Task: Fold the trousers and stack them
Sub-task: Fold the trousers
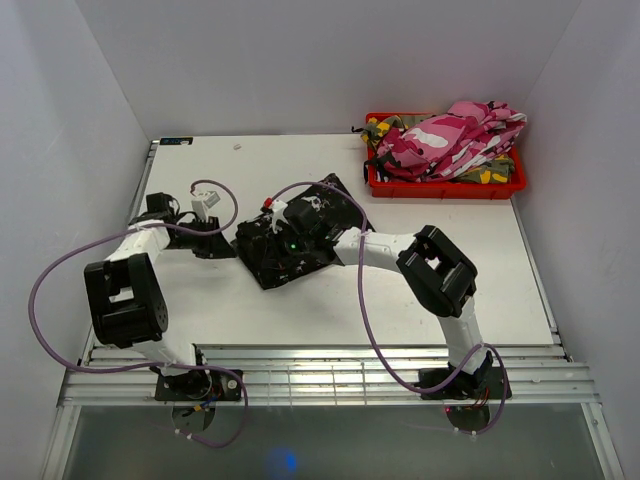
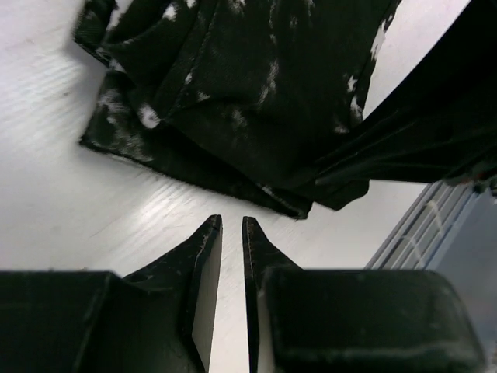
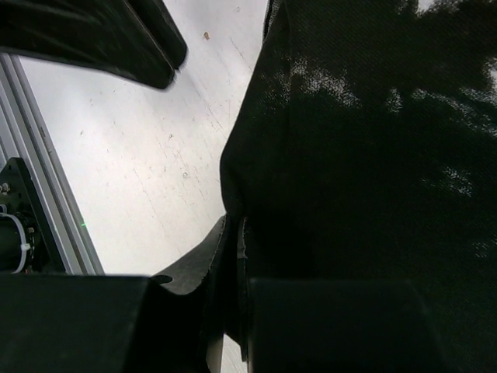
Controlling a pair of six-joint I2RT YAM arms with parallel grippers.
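Observation:
The black trousers with white splotches (image 1: 275,265) lie folded in a bundle at the middle of the table. My right gripper (image 1: 283,235) is on top of them, shut on a fold of the black cloth (image 3: 373,155); its fingers (image 3: 234,225) pinch the cloth edge just above the table. My left gripper (image 1: 222,247) is moving at the bundle's left edge. In the left wrist view its fingers (image 2: 230,221) stand nearly together with a narrow gap, nothing between them, just short of the cloth hem (image 2: 248,85).
A red bin (image 1: 445,190) at the back right holds pink-white camouflage trousers (image 1: 450,140) on green-yellow camouflage ones (image 1: 385,127). Metal rails (image 1: 320,375) run along the table's near edge. White walls enclose the table on three sides.

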